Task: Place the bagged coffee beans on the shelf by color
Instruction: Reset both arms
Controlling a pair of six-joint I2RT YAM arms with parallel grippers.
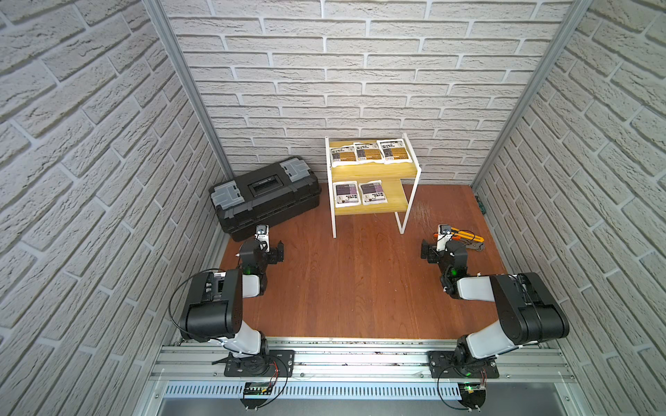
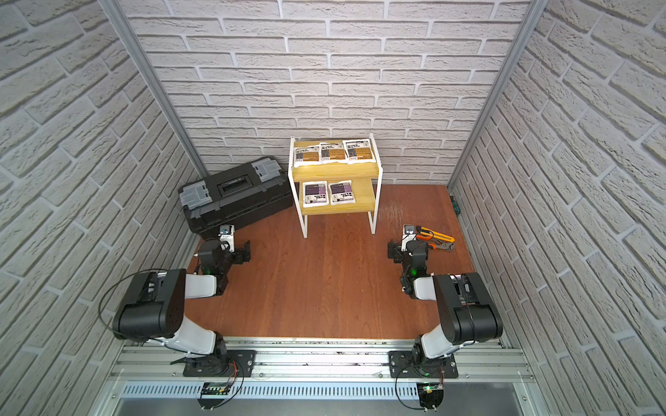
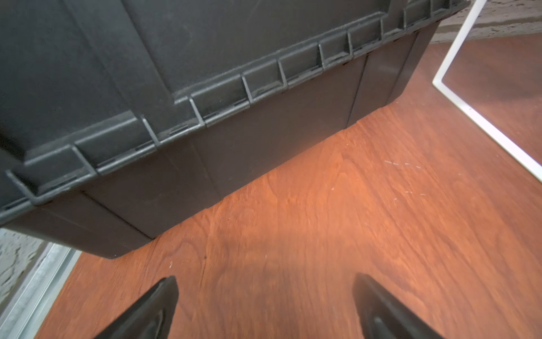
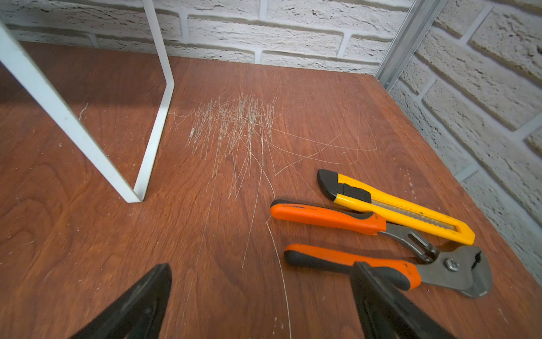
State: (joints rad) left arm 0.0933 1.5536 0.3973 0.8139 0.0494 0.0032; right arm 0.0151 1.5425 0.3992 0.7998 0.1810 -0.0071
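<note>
- The bagged coffee beans are small flat white pillow-like pouches with black print. All five lie on the shelf (image 1: 374, 172), a little two-tier stand with a thin white metal frame and yellowish light-wood boards.
- The three orange-brown-label pouches (image 1: 367, 152) lie flat in a row on the top board, side by side with their edges meeting.
- The two purple-label pouches (image 1: 346, 193) lie flat on the lower board, just beside each other, toward its left end (one colour per tier, as it lies now).
- The shelf stands at the back of the reddish-brown wood-grain counter (image 1: 360, 281), close to the white brick-pattern wall (image 1: 360, 72).
- My left claw (image 3: 264, 277) is spread wide with nothing between its black fingers. It hovers over bare counter, well apart from the shelf.
- Just ahead of my left claw is the black plastic toolbox (image 1: 265, 196) with grey latches. It sits lid shut, angled, just beside the shelf's left legs.
- My right claw (image 4: 261, 265) is also spread wide and holds nothing, above a scratched patch of counter.
- Near my right claw, to the right of the shelf, lie orange-handled slip-joint pliers (image 4: 337, 220). A yellow-and-black utility knife (image 4: 396, 205) rests just beside them, its far end lying beside the pliers' jaws.
</note>
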